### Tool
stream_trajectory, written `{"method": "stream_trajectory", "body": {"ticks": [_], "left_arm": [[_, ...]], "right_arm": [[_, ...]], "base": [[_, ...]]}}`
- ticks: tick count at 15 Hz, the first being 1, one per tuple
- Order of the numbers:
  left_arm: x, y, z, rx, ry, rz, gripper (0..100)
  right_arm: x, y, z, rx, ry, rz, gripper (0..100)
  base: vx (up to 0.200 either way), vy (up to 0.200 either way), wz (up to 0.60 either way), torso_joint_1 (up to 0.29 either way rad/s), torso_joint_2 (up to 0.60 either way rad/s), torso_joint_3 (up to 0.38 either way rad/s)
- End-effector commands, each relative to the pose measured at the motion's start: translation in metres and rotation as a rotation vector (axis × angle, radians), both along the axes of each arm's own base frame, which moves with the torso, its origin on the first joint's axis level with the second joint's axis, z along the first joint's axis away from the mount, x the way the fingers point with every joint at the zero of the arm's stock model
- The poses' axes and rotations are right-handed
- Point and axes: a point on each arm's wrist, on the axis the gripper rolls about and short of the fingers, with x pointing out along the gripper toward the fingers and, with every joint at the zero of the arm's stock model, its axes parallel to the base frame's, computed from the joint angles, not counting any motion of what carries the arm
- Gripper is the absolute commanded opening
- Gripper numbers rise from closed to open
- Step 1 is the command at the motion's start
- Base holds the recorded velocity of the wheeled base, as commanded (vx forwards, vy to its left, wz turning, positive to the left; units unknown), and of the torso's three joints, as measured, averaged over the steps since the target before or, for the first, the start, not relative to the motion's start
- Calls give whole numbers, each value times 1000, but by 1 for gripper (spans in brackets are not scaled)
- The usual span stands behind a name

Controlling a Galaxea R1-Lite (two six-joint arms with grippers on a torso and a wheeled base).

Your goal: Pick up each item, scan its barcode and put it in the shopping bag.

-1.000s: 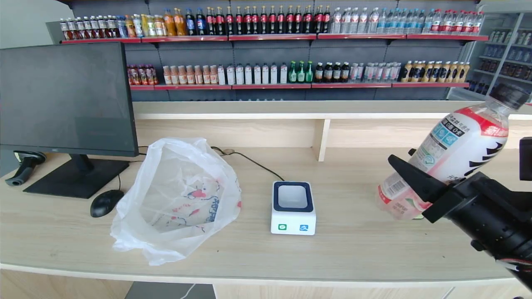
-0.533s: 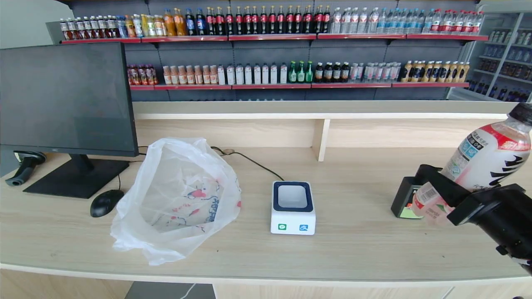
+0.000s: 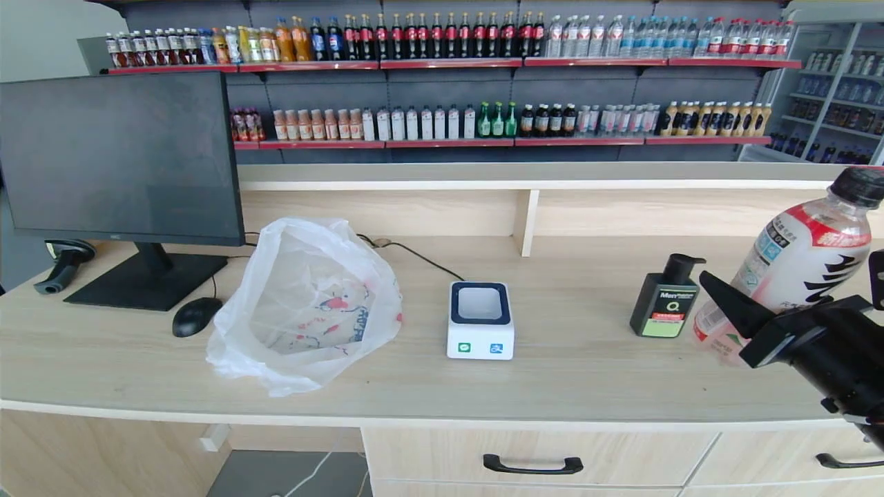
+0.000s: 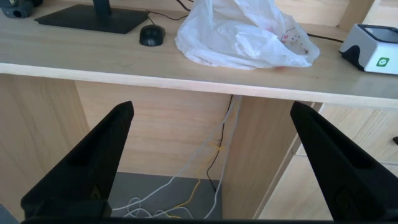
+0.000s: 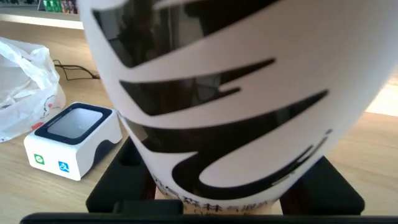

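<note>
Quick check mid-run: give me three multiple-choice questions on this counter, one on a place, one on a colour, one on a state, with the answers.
1. Where does the scanner stand?
A) between the shopping bag and the pump bottle
B) inside the shopping bag
C) right of the pump bottle

2. What colour is the pump bottle's top?
A) red
B) black
C) white

3. What state is the right gripper in?
A) open, empty
B) shut on the pump bottle
C) shut on the drink bottle

Answers:
1 A, the bag lies to its left and the pump bottle stands to its right.
2 B, the pump head is black.
3 C, it clamps the tilted bottle's lower body.
</note>
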Motion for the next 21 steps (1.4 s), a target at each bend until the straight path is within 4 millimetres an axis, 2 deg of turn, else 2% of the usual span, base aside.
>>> {"method": "stream_trajectory", "body": {"ticks": [1, 12, 15, 21], "left_arm": [[0, 0, 0, 0, 0, 0, 100], [0, 0, 0, 0, 2, 0, 100], [0, 0, 0, 0, 0, 0, 100], [0, 0, 0, 0, 0, 0, 100]], "right_arm": [[4, 1, 4, 8, -19, 1, 0], [18, 4, 9, 9, -42, 7, 0], [20, 5, 9, 8, -41, 10, 0], [39, 9, 16, 14, -75, 16, 0]], "base": [[0, 200, 0, -12, -7, 7], [0, 200, 0, 7, 2, 1], [0, 0, 0, 0, 0, 0], [0, 0, 0, 0, 0, 0]]}}
